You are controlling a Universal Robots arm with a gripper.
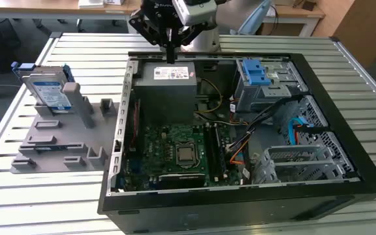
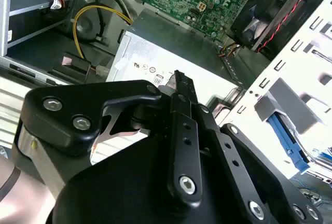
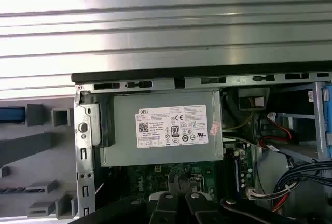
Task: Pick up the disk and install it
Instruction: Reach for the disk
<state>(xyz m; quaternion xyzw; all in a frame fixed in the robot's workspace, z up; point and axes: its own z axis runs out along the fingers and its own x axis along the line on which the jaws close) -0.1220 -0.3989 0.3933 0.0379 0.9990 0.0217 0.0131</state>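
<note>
Exterior view has the disk (image 1: 49, 92) upright in a grey rack (image 1: 52, 147), well apart from the gripper (image 1: 170, 58), pressed together, empty.

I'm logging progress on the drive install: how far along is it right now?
Done: nothing yet. The disk stands upright in the grey fixture at the exterior view's left, outside the computer case. In hand: nothing; the gripper hangs shut and empty above the power supply. Left: both the pick-up and the install.
</note>
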